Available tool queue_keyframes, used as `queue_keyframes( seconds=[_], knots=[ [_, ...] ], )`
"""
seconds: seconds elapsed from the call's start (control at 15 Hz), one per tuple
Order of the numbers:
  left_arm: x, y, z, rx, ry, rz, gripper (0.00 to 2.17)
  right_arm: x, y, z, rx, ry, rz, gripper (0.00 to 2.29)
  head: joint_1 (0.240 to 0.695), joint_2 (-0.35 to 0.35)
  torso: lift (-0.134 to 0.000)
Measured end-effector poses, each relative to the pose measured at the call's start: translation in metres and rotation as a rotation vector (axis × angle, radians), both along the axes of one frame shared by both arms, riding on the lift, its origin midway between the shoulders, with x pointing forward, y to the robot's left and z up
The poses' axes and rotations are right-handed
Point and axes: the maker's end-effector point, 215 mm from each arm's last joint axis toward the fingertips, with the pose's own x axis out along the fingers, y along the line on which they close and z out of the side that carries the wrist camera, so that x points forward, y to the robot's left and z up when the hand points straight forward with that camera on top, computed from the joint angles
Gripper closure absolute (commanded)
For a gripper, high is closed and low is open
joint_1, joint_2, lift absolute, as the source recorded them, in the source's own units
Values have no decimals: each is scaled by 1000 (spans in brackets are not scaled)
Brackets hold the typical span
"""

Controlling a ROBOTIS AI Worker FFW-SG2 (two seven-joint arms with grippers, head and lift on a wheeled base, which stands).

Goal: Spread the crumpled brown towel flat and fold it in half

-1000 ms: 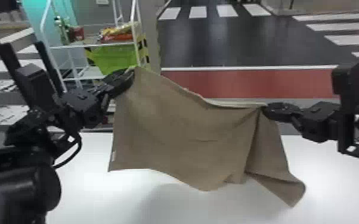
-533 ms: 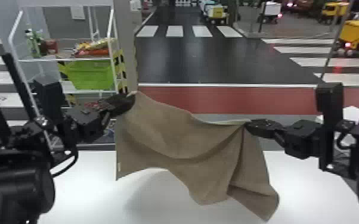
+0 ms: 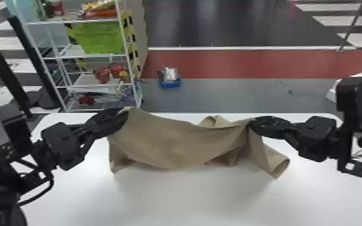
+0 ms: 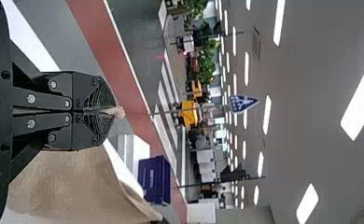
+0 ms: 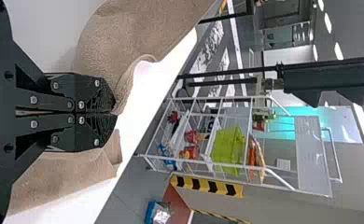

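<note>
White desk (image 3: 183, 200) is lying nearest. Over it, the brown towel (image 3: 171, 144) is coming lower than before, its hem perhaps already touching. Farther, the left tool (image 3: 125, 112) and right tool (image 3: 251, 123) are pinching its upper edge, so flattening is probably beginning; folding is waiting.

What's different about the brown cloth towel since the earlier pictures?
The left black hand and right black hand came down toward the white table, bringing the towel down too. The head's view tipped further downward. Both hands still grip the towel; nothing was let go.
</note>
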Motion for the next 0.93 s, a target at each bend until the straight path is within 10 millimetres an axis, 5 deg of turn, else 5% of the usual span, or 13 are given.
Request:
queue_keyframes(
  seconds=[0.53,0.67,0.87,0.93],
  knots=[
    [-116,1,-59,207,-38,-176,1291,-56,25,-55,-62,118,128,1396,695,131,-123],
    [-135,-4,-71,252,-24,-240,886,-67,30,-67,-84,145,158,1396,695,134,-123],
    [-163,-5,-84,317,20,-356,697,-89,45,-84,-108,188,233,1396,695,165,-123],
    [-170,-4,-88,339,37,-382,390,-96,47,-90,-117,203,253,1396,695,172,-123]
  ],
)
